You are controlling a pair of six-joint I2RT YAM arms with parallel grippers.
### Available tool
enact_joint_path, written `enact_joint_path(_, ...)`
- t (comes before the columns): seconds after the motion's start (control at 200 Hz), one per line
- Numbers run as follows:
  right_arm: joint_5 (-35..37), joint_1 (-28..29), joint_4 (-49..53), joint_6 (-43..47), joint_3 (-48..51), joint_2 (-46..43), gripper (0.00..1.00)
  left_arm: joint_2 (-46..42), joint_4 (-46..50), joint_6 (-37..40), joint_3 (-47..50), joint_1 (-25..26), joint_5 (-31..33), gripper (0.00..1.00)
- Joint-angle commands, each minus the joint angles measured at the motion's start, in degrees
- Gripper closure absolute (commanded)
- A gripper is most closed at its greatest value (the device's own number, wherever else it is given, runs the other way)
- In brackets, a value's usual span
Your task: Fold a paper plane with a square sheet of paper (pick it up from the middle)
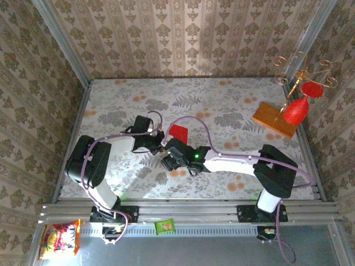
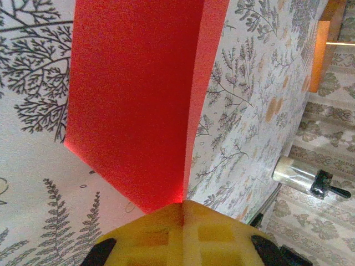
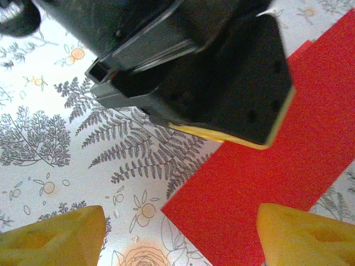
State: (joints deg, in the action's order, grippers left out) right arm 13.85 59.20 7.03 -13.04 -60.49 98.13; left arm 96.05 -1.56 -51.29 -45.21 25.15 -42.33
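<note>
The square sheet of paper (image 1: 178, 132) is bright red and folded, lying on the floral table just beyond both grippers. In the left wrist view the paper (image 2: 133, 100) stretches away from my left gripper (image 2: 183, 206), whose yellow pads are shut on its near tip. My left gripper (image 1: 156, 144) and right gripper (image 1: 168, 160) sit close together at mid-table. In the right wrist view my right gripper (image 3: 180, 238) stands open, its yellow fingertips (image 3: 50, 235) wide apart over the paper (image 3: 260, 183), near one corner. The left gripper's black body (image 3: 211, 66) hangs just beyond.
An orange-brown wooden board (image 1: 275, 119) lies at the back right with a red goblet ornament (image 1: 295, 111) and a gold wire stand (image 1: 302, 72). A tape roll (image 2: 299, 174) sits off the table's edge. Snack packets (image 1: 60, 239) lie by the arm bases.
</note>
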Motion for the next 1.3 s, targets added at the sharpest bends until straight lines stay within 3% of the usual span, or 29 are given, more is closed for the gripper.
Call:
enact_joint_path(0.0,4.7,0.0,1.4,2.2,-1.5,2.4,0.27,1.0,-0.2,-0.6,-1.2,0.4,0.2,0.96)
enact_joint_path(0.265,7.0,-0.5,-0.8,3.7,-0.8,4.5,0.27,1.0,-0.3,-0.7,-1.2,0.3,0.0,0.96)
enact_joint_path(0.76,4.9,-3.4,-4.3,2.3,5.5,-2.0,0.35,0.8,0.6,0.2,-1.3,0.3,0.6,0.96)
enact_joint_path(0.965,2.0,-4.4,-5.1,1.8,6.2,-2.5,0.50,0.5,1.4,0.7,-1.5,0.4,0.9,0.96)
enact_joint_path(1.295,-4.8,-4.6,-6.4,3.7,5.9,-1.0,0.65,-0.2,2.2,0.8,-1.5,0.5,1.3,0.96)
